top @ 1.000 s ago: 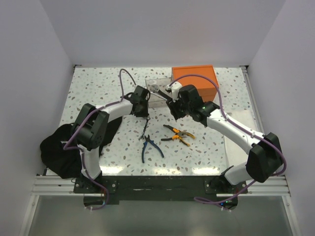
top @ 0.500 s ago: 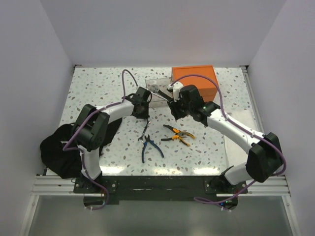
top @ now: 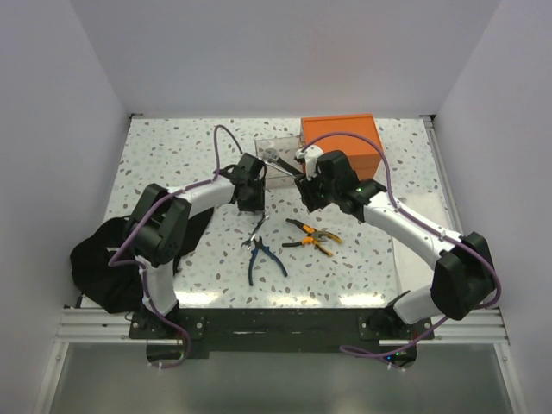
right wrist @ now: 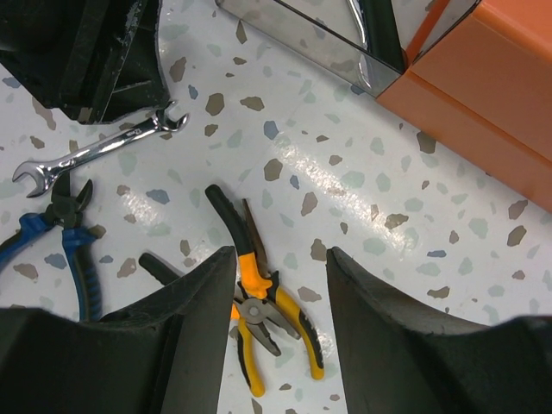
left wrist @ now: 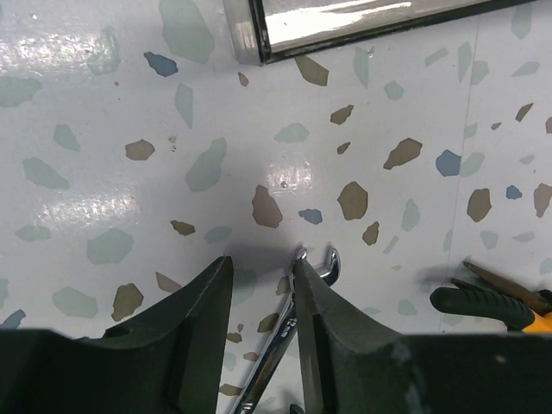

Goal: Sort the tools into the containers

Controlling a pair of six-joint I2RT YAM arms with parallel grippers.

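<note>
I see a white table (top: 172,147) speckled with grey, brown and blue flecks. Box (top: 345,138): plain orange. Spanner (right wrist: 95,151): shiny silver. Blue pliers (top: 255,250) have blue-and-black handles, orange pliers (right wrist: 259,319) have orange and black. Bag (top: 99,267): solid black. Cables (top: 216,142): purple.

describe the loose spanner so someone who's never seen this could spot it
Find the orange box at the far right, with the clear box beside it. Nearer the arms from that lies the spanner, beside the nose of the blue-handled pliers. Of the loose tools it alone is bare silver; all the pliers have coloured grips.
</note>
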